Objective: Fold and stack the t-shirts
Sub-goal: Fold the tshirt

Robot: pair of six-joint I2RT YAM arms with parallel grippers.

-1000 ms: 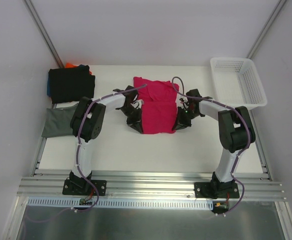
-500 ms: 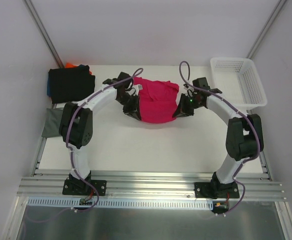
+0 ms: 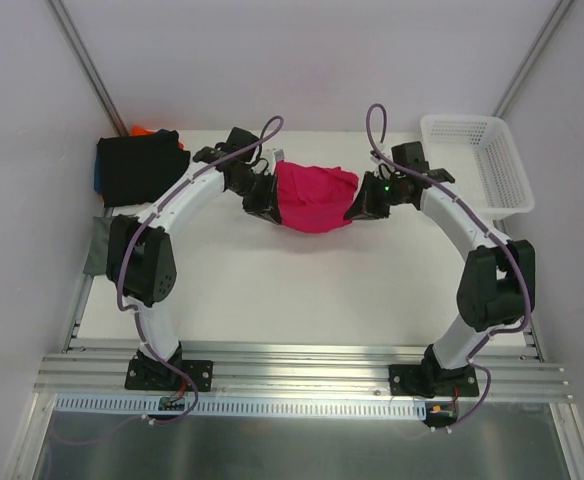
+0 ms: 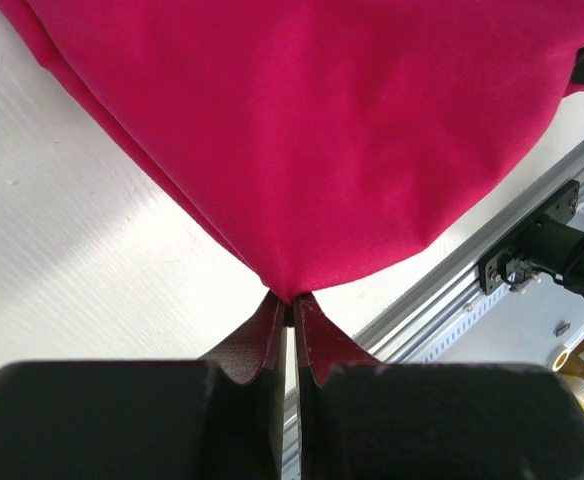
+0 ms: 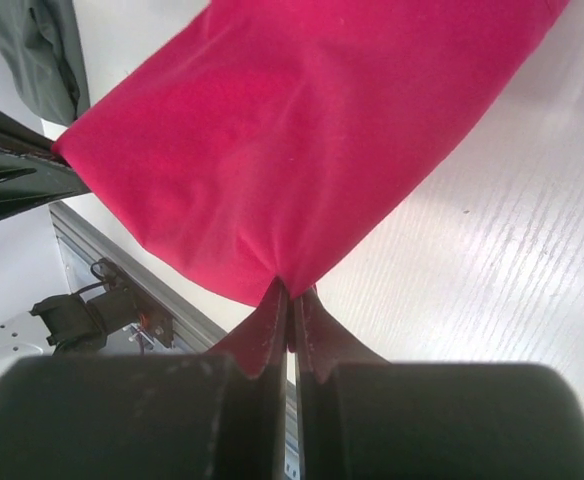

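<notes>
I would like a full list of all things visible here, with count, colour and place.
Pink t-shirt: one, crimson-pink, hanging between both pincers, far-centre of table.
Black t-shirt: one, black, folded, far-left corner.
Orange t-shirt: one, orange, edge showing behind the black one.
Grey-green t-shirt: one, grey-green, left edge, partly behind left arm.
Basket: one, white mesh, far-right corner.
Table: one, white.
Left pincer: one, black, shut on pink t-shirt.
Right pincer: one, black, shut on pink t-shirt.
</notes>
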